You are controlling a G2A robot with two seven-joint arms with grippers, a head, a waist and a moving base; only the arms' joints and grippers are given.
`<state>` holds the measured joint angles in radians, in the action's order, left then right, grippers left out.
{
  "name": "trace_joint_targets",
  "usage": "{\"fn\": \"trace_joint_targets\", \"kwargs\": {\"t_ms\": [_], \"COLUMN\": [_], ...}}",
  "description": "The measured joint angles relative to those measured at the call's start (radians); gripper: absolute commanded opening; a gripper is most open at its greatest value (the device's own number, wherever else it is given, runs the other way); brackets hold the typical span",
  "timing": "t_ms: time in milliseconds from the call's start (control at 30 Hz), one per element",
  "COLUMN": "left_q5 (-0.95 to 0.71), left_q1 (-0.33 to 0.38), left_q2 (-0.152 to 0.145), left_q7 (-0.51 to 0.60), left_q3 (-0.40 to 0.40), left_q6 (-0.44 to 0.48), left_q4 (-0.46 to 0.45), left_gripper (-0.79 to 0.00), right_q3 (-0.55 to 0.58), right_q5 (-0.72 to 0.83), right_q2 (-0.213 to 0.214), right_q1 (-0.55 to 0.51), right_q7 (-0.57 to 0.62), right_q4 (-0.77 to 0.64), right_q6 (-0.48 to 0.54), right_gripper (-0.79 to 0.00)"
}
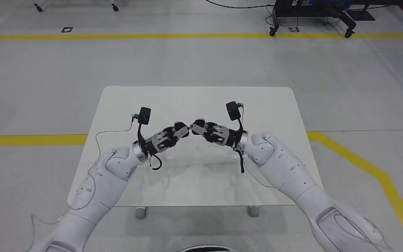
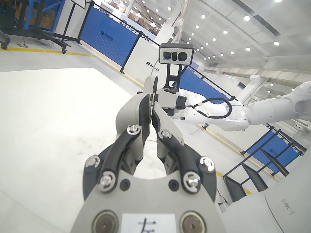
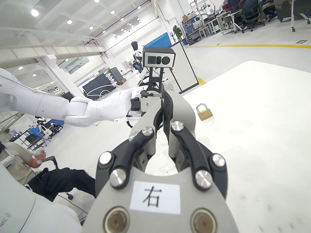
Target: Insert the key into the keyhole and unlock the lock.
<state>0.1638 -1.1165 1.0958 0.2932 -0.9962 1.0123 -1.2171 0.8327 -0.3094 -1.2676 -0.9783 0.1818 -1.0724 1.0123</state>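
From above, the two arms meet over the middle of the white table. The left gripper and the right gripper stand tip to tip, raised off the tabletop, each slanting in from its own side.

Seen from the left wrist, the left gripper has its ribbed black pads clenched flat against each other. I cannot tell whether anything thin is caught between them. The other arm's gripper sits right beyond the tips, nearly touching.

From the right wrist, the right gripper is likewise squeezed closed, its pads pressed together with no gap. Here too I cannot make out anything between them. The lock, a small brass padlock with a silver shackle, lies on the tabletop well below those fingertips, apart from them. Neither gripper is touching it.
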Motion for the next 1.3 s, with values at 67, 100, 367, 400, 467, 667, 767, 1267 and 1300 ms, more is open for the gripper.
{"fn": "trace_joint_targets", "kwargs": {"t_ms": [67,100,367,400,467,667,767,1267,1300], "left_q5": [-0.015,-0.021,-0.015,-0.012,-0.008,-0.013,-0.002,0.012,0.016], "left_q1": [0.001,0.001,0.008,0.010,0.014,0.022,0.023,0.026,0.029], "left_q2": [-0.003,-0.005,-0.008,-0.008,-0.007,-0.008,-0.012,-0.042,-0.042], "left_q7": [0.006,0.007,0.007,0.006,0.005,0.004,0.004,0.116,0.119], "left_q3": [-0.001,-0.003,0.002,0.005,0.009,0.018,0.011,0.020,0.022], "left_q6": [0.000,0.000,0.000,0.000,0.000,0.000,0.000,0.000,0.000], "left_q4": [0.000,0.001,0.007,0.009,0.012,0.016,0.017,-0.012,-0.009], "left_gripper": [-0.785,-0.785,-0.785,-0.785,-0.785,-0.785,-0.785,-0.785,-0.785], "right_q3": [-0.001,-0.002,-0.005,-0.005,-0.006,-0.002,-0.002,-0.033,-0.034], "right_q5": [0.005,0.009,0.033,0.034,0.037,0.045,0.053,0.134,0.139], "right_q2": [0.001,0.001,0.007,0.008,0.010,0.016,0.019,0.038,0.039], "right_q1": [0.000,0.000,-0.002,-0.002,-0.004,-0.007,-0.009,0.033,0.032], "right_q7": [0.007,0.010,0.031,0.034,0.037,0.040,0.048,0.226,0.227], "right_q4": [-0.002,-0.004,-0.018,-0.022,-0.026,-0.029,-0.025,0.014,0.013], "right_q6": [0.000,0.000,0.000,0.000,0.000,0.000,0.000,0.000,0.000], "right_gripper": [-0.785,-0.785,-0.523,-0.514,-0.477,-0.456,-0.456,-0.548,-0.566]}}
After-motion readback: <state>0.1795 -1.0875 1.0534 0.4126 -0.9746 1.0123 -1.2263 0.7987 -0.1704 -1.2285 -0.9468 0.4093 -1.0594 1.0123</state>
